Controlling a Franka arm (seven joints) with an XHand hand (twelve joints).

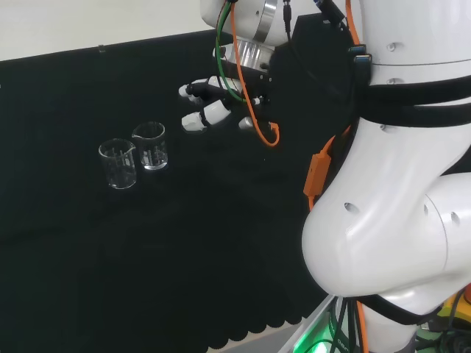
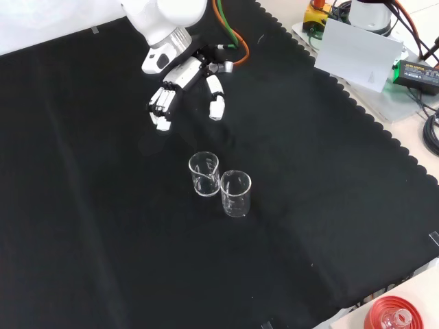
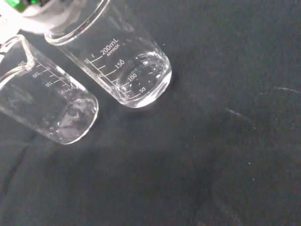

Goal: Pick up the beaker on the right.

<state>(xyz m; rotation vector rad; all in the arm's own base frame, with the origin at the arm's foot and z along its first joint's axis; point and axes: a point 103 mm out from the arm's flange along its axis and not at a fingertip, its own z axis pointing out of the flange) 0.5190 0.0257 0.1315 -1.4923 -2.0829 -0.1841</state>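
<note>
Two clear glass beakers on the black-cloth desk (image 2: pixel 329 205), hand clear of both.
Head view: right-hand clear glass beaker (image 1: pixel 151 145) touching the left beaker (image 1: pixel 118 163); black-and-white hand (image 1: pixel 213 103) at its 2 o'clock, fingers (image 2: pixel 162 106) relaxed, empty.

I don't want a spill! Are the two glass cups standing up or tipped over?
Both are standing up. The beaker nearer the hand and the other beaker rest on their bases on the black cloth, mouths upward.

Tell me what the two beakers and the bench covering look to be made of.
Both beakers: clear, glossy, probably glass, possibly plastic; the cloth shows through and the rims glint. Bench covering: matte black fabric with a scalloped edge.
</note>
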